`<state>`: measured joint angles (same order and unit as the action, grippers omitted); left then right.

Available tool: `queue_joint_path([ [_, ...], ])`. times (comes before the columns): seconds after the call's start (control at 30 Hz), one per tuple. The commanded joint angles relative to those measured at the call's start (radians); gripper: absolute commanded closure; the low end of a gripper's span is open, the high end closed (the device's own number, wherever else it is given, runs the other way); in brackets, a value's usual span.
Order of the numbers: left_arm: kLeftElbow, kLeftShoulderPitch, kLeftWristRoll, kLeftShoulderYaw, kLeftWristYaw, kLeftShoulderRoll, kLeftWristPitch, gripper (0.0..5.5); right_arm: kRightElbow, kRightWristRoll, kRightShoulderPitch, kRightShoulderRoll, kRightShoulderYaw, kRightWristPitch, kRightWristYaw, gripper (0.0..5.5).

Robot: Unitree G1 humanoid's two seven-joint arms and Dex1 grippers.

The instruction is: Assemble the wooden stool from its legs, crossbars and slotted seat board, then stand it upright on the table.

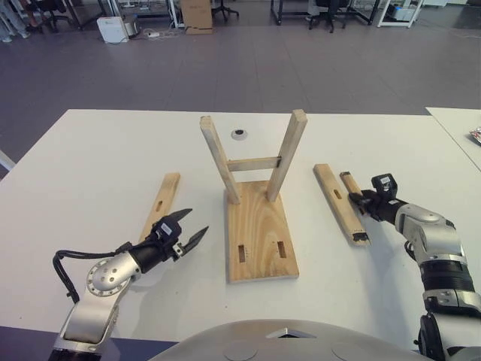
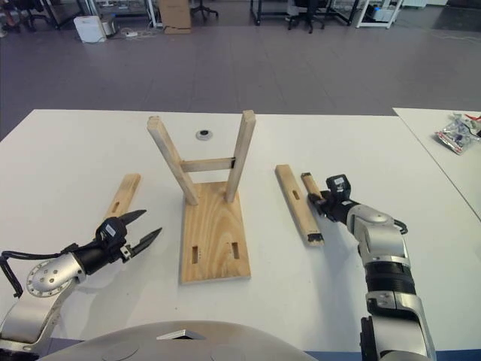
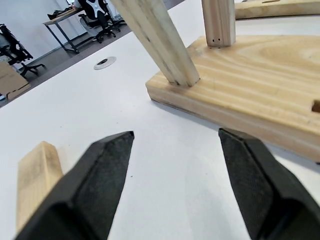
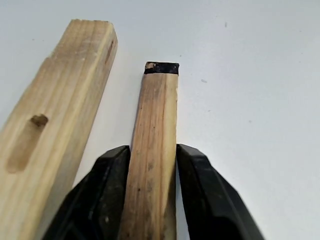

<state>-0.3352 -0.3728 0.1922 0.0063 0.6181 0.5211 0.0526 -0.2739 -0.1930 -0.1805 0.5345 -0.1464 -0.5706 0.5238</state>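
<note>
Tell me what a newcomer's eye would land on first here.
Mid-table, the seat board lies flat with two legs rising from its far end, joined by a crossbar. To its right, the right arm's jaws are shut on a thin crossbar beside a loose leg; to its left, the left arm's jaws stand open near another loose leg.

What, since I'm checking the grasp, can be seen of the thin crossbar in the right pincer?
The crossbar is a slim, square-edged stick of pale, streaked wood with a black-marked far end. It appears to lie on the white table, alongside and just apart from a thicker slotted leg. The right pincer clamps its two long sides.
</note>
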Motion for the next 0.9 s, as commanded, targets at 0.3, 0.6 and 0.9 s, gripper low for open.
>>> queue_joint_path([
  [0.3, -0.161, 0.127, 0.329, 0.237, -0.267, -0.133, 0.369, 2.36, 0.025, -0.038, -0.043, -0.088, -0.055, 0.131, -0.071, 4.18],
  [0.6, -0.154, 0.908, 1.082, 0.331, -0.518, -0.041, 0.674, 2.36, 0.320, -0.185, -0.564, -0.191, 0.036, 0.389, 0.068, 4.18],
  [0.9, -0.128, 1.056, 1.288, 0.232, -0.750, -0.155, 0.662, 2.36, 0.467, -0.216, -0.486, -0.325, 0.245, 0.396, 0.129, 4.18],
])
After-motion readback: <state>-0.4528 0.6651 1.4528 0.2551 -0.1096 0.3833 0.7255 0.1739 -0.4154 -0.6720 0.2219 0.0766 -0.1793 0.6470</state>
